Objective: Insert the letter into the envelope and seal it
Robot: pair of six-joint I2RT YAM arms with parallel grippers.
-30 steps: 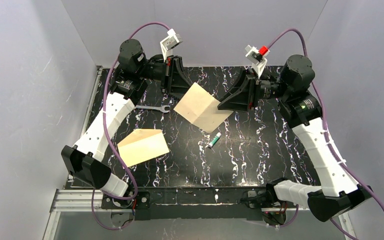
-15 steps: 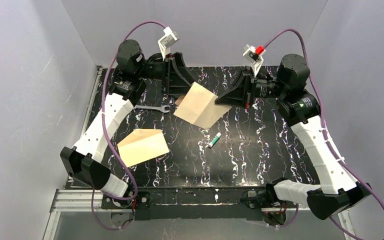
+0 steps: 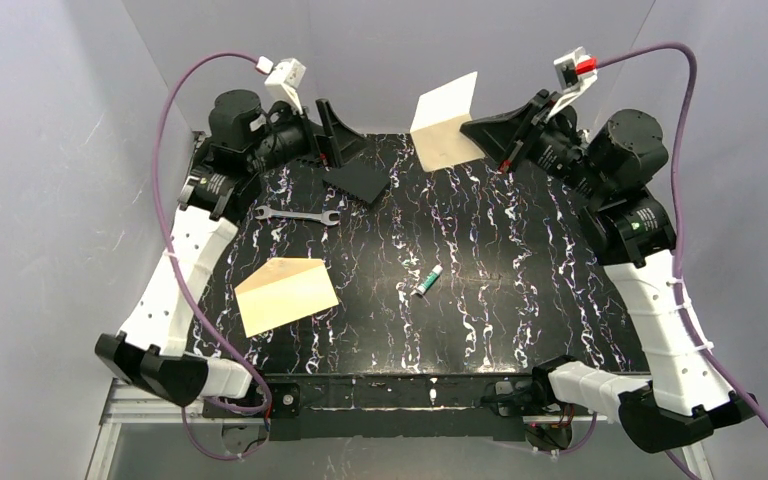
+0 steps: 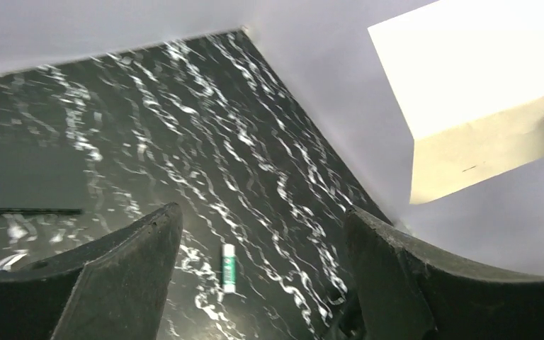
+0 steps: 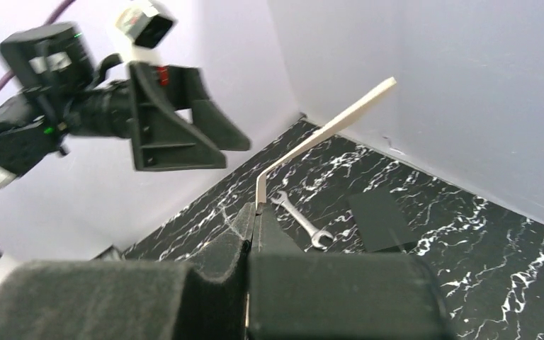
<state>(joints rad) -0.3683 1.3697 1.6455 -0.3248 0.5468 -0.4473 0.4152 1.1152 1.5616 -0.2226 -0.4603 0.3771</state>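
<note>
The cream-white envelope point(image 3: 446, 126) hangs in the air at the back of the table, bent along a fold, with my right gripper point(image 3: 477, 129) shut on its right edge. The right wrist view shows it edge-on, the envelope point(image 5: 326, 126) rising from my pinched right gripper point(image 5: 257, 210). My left gripper point(image 3: 332, 138) is open and empty at the back left, apart from the envelope point(image 4: 478, 92), which shows beyond the fingers of the left gripper point(image 4: 262, 212). The tan letter point(image 3: 285, 293) lies flat near the front left.
A green and white glue stick point(image 3: 429, 281) lies mid-table and shows between the left fingers as the glue stick point(image 4: 229, 267). A steel wrench point(image 3: 298, 214) and a black flat square point(image 3: 360, 178) lie at the back left. Grey walls close in three sides.
The left gripper opened, let go of the envelope and pulled back to the left. The right gripper shut on the envelope and lifted it higher towards the back wall.
</note>
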